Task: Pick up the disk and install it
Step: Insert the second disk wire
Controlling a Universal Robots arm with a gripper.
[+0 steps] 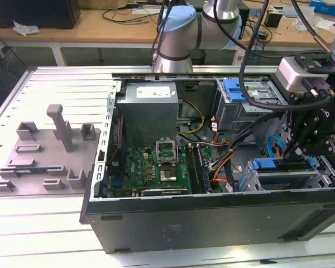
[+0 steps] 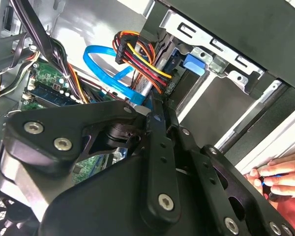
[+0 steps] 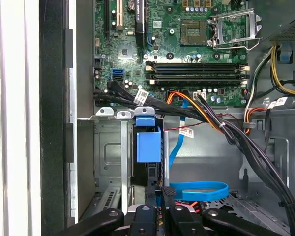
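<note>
The flat silver-grey disk in its blue plastic carrier bracket (image 3: 148,143) sits in the metal drive cage (image 3: 110,162) at the front of the open black computer case (image 1: 212,220), directly ahead of the black gripper (image 3: 157,209), whose fingers are drawn close together around the carrier's near end; whether they clamp it, I cannot tell. In the exterior view the gripper (image 1: 301,146) hangs over the cage at that view's right. The case lies on a slatted grey metal surface (image 1: 56,84) beside a grey fixture tray (image 1: 44,162); wooden benches (image 1: 100,25) stand behind.

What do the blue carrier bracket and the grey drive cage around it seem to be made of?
The blue carrier bracket looks like moulded plastic: uniform saturated colour, soft sheen. The grey drive cage appears to be bare sheet metal, probably steel: dull silver surface with stamped holes and folded tabs.
</note>
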